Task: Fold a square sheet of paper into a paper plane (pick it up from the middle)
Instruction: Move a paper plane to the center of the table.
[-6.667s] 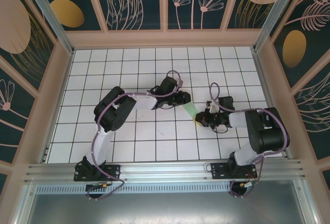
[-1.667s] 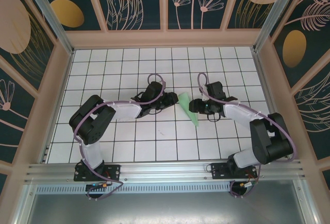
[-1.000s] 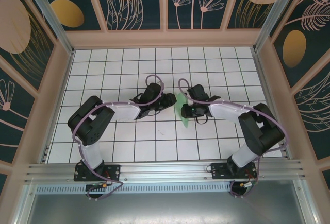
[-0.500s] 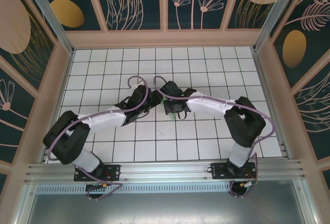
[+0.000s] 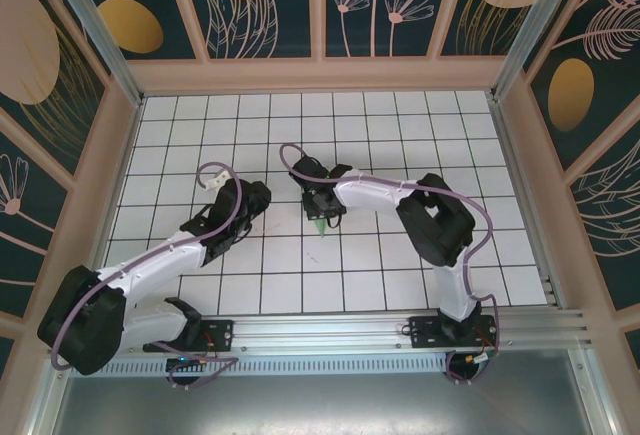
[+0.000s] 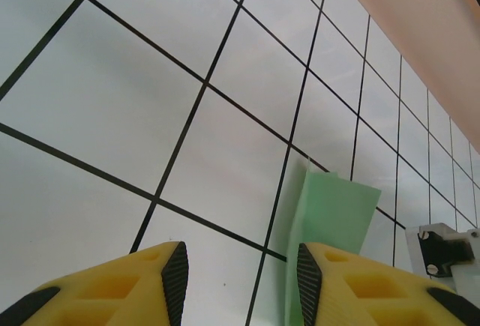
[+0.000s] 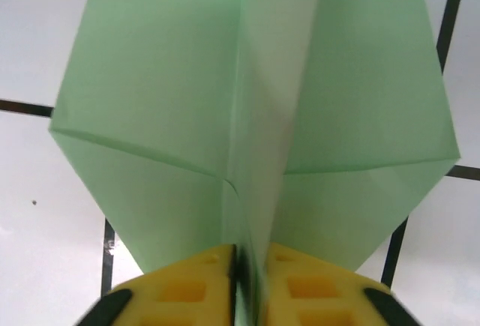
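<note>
The paper plane is pale green, with both wings spread and a centre fold standing up between them. My right gripper is slightly open around that fold, just above the white grid floor. In the top view the right gripper sits near the centre, and the plane's pointed end pokes out below it. My left gripper is open about one tile to its left. In the left wrist view the left gripper holds nothing, and the plane's edge stands ahead to the right.
The white grid table is closed in by pale pink walls on three sides. A metal rail with both arm bases runs along the near edge. A piece of the right gripper's body shows at the left wrist view's right edge.
My right gripper has carried the plane leftwards across the table, from right of centre to near the centre. The left arm has drawn back to the left, away from the plane.
</note>
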